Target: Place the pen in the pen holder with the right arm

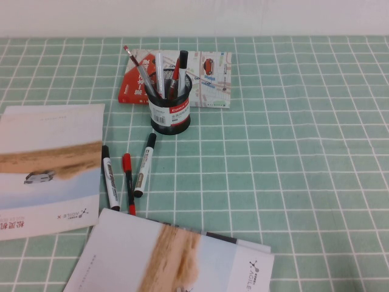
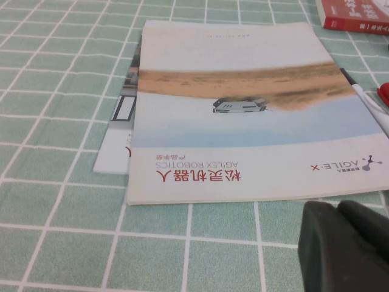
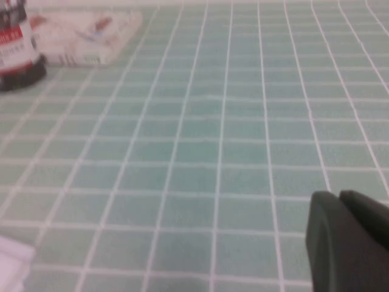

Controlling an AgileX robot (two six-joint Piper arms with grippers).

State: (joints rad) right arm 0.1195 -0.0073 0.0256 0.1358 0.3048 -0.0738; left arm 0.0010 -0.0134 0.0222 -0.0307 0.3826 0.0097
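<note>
A green cloth with a white grid (image 1: 304, 152) covers the table. The white-barrelled, black-capped pen (image 1: 144, 164) is seen lying flat just before the black wire-mesh pen holder (image 1: 170, 109), beside a thin red-capped pen (image 1: 128, 182). Left gripper (image 2: 346, 246) and right gripper (image 3: 349, 240) are each held low over the cloth, fingers pressed together.

Left gripper (image 2: 343, 246): shows only in the left wrist view — black fingers pressed together, no gap between them, nothing held, low over the table.
Right gripper (image 3: 349, 240): shows only in the right wrist view — black fingers closed against each other, empty, low over the table.
Arms: neither reaches into the high view.
</note>
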